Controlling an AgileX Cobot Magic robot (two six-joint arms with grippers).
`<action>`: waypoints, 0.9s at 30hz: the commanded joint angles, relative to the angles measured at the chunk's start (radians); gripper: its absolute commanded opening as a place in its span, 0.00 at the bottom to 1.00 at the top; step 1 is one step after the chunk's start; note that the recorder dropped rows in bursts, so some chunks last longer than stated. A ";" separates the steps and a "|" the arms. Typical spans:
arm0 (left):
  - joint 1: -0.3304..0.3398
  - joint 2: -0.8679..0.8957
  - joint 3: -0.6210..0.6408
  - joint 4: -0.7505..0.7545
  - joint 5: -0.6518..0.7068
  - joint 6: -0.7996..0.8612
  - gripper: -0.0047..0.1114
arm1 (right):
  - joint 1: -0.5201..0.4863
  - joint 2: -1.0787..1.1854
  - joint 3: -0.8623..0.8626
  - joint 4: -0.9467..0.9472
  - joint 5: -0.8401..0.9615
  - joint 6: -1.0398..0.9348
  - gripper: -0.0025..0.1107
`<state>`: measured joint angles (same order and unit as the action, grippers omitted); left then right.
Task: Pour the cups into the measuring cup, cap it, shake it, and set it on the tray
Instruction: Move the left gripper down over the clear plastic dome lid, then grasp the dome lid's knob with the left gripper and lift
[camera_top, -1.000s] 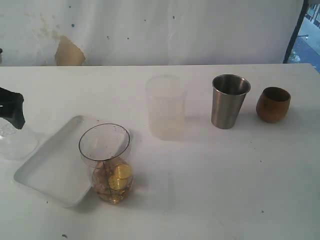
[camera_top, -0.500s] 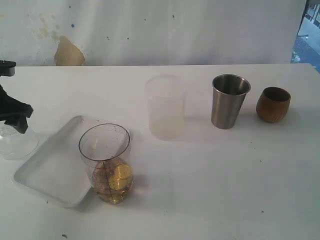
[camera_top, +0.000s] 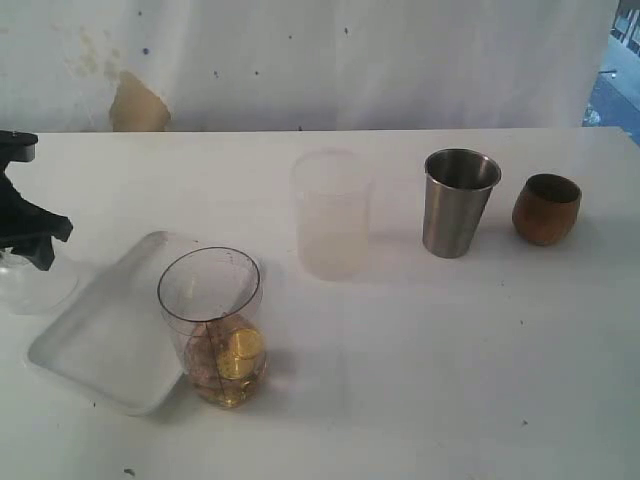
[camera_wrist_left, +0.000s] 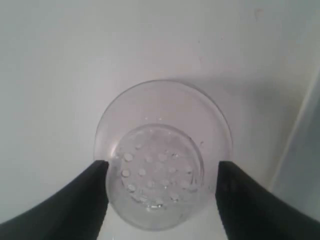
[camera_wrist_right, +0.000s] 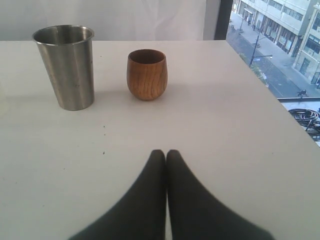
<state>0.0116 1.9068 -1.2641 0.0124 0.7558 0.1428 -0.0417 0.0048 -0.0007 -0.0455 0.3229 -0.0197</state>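
Observation:
The clear measuring cup (camera_top: 211, 325), with yellowish contents at its bottom, stands at the near right edge of the white tray (camera_top: 105, 325). Far right on the table stand the steel tumbler (camera_top: 459, 202) (camera_wrist_right: 65, 66) and the brown cup (camera_top: 546, 208) (camera_wrist_right: 146, 74). At the far left my left gripper (camera_top: 35, 250) (camera_wrist_left: 163, 167) hangs over a clear perforated cap (camera_top: 35, 285) (camera_wrist_left: 162, 155). Its fingers (camera_wrist_left: 75, 200) stand at either side of the cap's rim; whether they press it I cannot tell. My right gripper (camera_wrist_right: 166, 152) is shut and empty, short of the two cups.
A frosted translucent cup (camera_top: 331, 214) stands mid-table between the tray and the tumbler. A white wall runs behind the table. The table's right edge (camera_wrist_right: 280, 105) lies just beyond the brown cup.
My left gripper has come lower over the clear cap and its fingers have drawn in toward the rim. Cups, tray and right gripper have not moved.

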 joint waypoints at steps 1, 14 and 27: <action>-0.002 0.001 -0.006 0.004 -0.013 -0.006 0.55 | -0.010 -0.005 0.001 -0.002 -0.006 -0.001 0.02; -0.002 0.003 -0.104 0.000 0.118 -0.004 0.55 | -0.010 -0.005 0.001 -0.002 -0.006 -0.001 0.02; -0.002 0.005 -0.104 0.000 0.117 -0.011 0.36 | -0.010 -0.005 0.001 -0.002 -0.006 -0.001 0.02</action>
<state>0.0116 1.9091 -1.3628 0.0124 0.8874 0.1389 -0.0417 0.0048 -0.0007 -0.0455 0.3229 -0.0197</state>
